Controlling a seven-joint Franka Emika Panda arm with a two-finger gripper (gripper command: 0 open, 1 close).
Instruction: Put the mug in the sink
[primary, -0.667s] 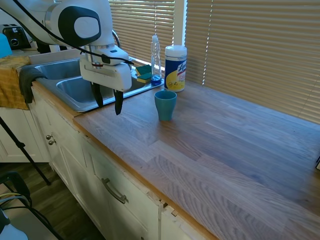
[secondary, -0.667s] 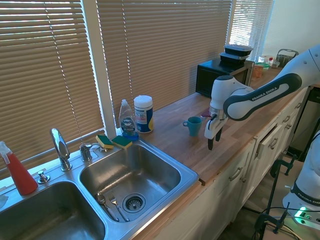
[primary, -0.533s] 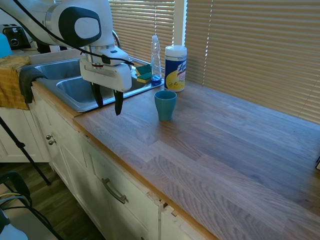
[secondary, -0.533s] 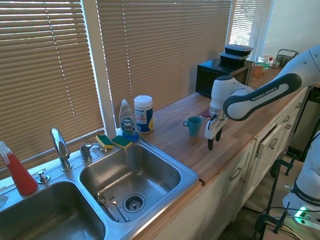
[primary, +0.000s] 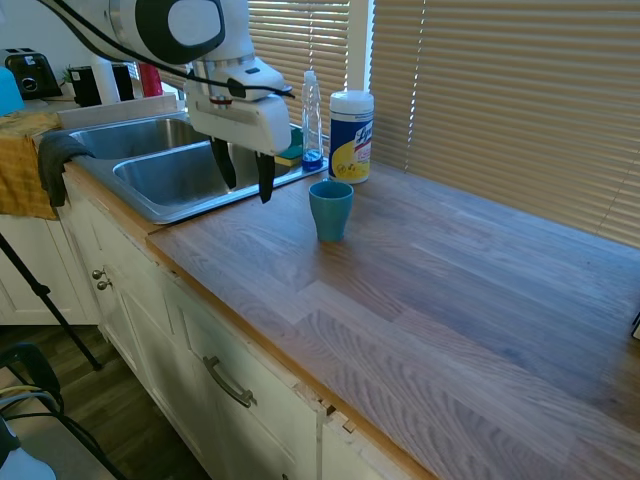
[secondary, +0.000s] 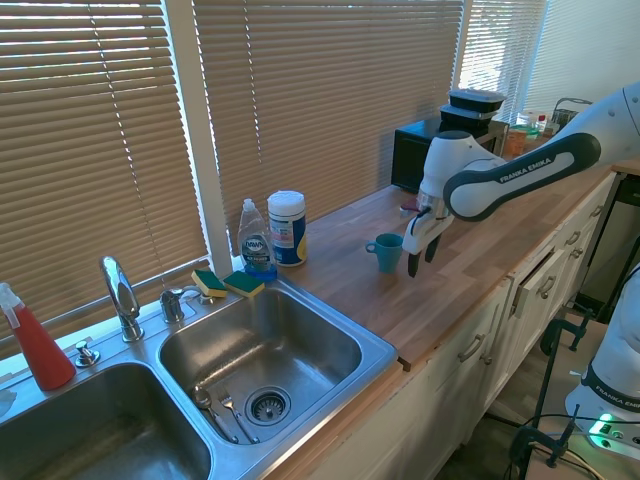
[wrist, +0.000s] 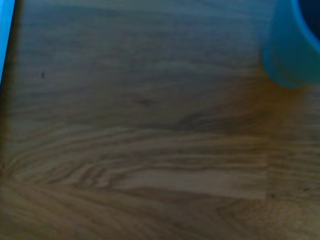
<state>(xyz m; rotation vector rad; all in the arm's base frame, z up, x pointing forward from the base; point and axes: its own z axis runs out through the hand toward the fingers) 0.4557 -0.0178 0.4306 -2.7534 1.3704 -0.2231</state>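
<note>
- Your gripper hangs w/ fingers spread, empty, just beside the mug.
- Mug sits upright on the counter, near the sink, not in it.

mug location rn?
The mug stands upright on the wooden counter, in front of the wipes canister, right of the sink, beside the open gripper.

Grainy wood counter, steel sink (glossy)

White arm, grey joint bands, "FRANKA EMIKA" lettering, black cables.
</note>
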